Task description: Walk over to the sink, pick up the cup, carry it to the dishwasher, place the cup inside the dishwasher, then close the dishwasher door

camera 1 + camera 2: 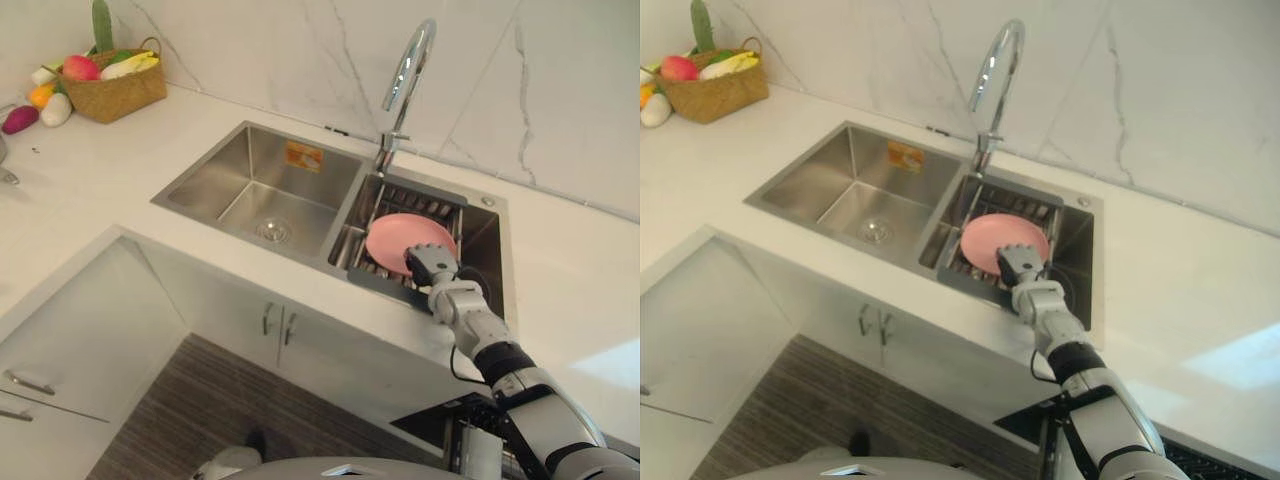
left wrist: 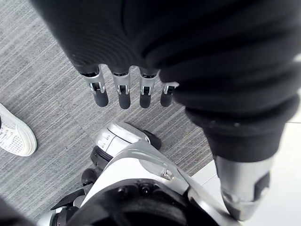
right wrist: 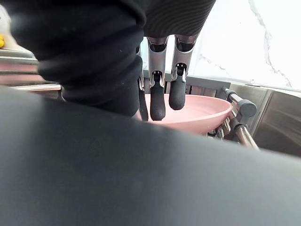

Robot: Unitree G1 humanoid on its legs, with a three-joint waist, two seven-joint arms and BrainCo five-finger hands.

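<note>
Right hand (image 1: 432,265), fingers partly curled, over pink plate (image 1: 395,240); orange sink sticker (image 1: 303,156) unreadable.

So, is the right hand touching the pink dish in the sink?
Cannot tell. In the right wrist view the right hand has its fingertips overlapping the pink dish, but neither contact nor a gap shows plainly.

Steel double sink (image 1: 810,178) in a white worktop (image 1: 1160,270), curved tap (image 1: 992,70) at its back edge. In the right basin a pink plate (image 1: 988,232) lies on a rack (image 1: 1030,208), the right hand (image 1: 1023,264) over the plate's near edge. Fruit basket (image 1: 715,92) at the worktop's far left corner.
</note>
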